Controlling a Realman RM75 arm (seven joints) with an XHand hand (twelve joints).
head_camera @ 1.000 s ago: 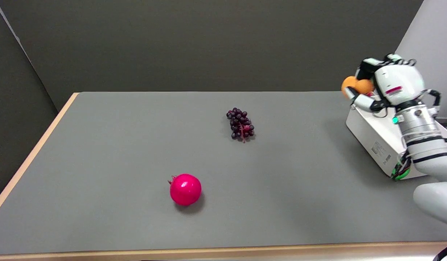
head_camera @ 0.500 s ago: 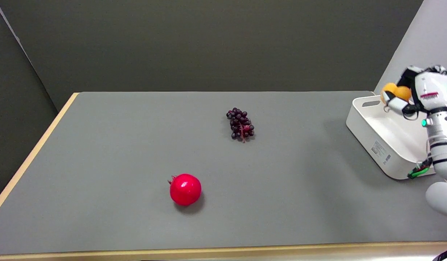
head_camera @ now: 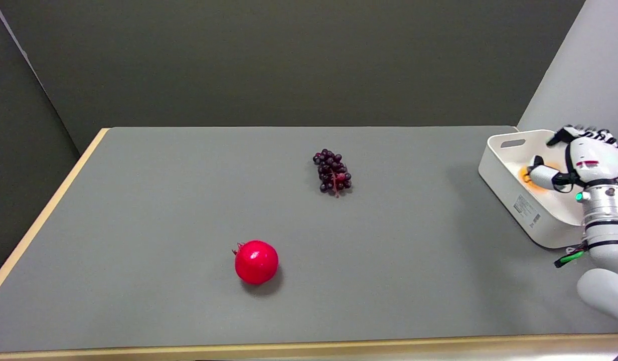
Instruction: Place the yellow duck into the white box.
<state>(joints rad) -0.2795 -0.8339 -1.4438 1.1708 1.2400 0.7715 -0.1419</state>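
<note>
At three o'clock, the right hand [head_camera: 582, 160] is lowered inside the white box [head_camera: 512, 173]; the yellow duck [head_camera: 527, 175] is seen there against a finger. Whether it is gripped cannot be told.

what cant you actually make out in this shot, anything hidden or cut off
Head view only:
- yellow duck: just an orange-yellow sliver inside the white box; the right hand covers the rest.
- Grip: whether the hand holds the duck or has let go cannot be told; the fingers sit in front of it.
- White box: far right part hidden by the arm.
- Box label: too small to read.
- Right arm: cut off by the right edge.
</note>
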